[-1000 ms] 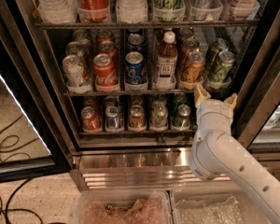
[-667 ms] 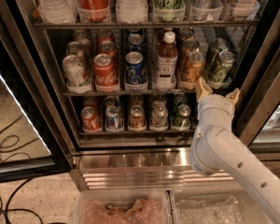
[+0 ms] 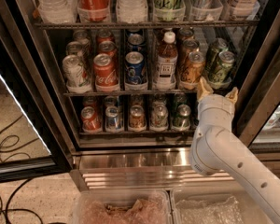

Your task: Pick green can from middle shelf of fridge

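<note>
The fridge (image 3: 130, 164) stands with its door open. Its middle shelf (image 3: 109, 93) carries lanes of cans and one white-capped bottle (image 3: 165, 62). At the right end of that shelf stands a green can (image 3: 222, 67), with a second one like it (image 3: 216, 49) right behind. My gripper (image 3: 218, 92) sits just below and in front of the front green can, at the level of the shelf edge. Its two tan fingertips (image 3: 203, 87) point up and are spread apart, open, with nothing between them. The white arm hides the shelf's right front corner.
An amber can (image 3: 193, 69) stands left of the green can. Blue (image 3: 135, 68), red (image 3: 105, 71) and whitish (image 3: 73, 72) cans fill the other lanes. Smaller cans sit on the rack below. The black door frame (image 3: 266, 83) is close on the right. Two clear bins (image 3: 123, 209) lie at the bottom.
My gripper has risen slightly toward the middle shelf's right end over the last second. The cans have not moved.
</note>
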Tool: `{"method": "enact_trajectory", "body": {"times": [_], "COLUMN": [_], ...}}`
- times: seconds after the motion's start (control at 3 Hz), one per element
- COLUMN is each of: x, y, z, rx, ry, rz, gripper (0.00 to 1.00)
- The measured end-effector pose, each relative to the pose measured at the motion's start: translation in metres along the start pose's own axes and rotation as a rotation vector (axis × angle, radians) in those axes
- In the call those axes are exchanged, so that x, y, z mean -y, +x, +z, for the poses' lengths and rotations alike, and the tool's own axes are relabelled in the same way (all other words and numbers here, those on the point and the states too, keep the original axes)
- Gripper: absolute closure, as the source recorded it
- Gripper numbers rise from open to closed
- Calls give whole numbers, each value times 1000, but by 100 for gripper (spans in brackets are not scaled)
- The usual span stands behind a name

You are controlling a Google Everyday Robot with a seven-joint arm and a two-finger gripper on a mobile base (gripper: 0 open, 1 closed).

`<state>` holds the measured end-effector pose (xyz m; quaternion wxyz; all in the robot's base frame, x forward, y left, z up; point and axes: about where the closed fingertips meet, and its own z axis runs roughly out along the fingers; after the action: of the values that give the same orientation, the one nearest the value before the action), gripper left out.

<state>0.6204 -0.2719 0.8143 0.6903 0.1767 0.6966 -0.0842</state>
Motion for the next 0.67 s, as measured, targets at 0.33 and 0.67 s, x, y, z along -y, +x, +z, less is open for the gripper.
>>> {"method": "enact_trajectory", "body": {"times": [0.33,0.67], "x": [0,3], "y": [0,5], "z": [0,-7], "rx": [0,-6], "ry": [0,-6], "rz": [0,-4], "gripper": [40,40]}}
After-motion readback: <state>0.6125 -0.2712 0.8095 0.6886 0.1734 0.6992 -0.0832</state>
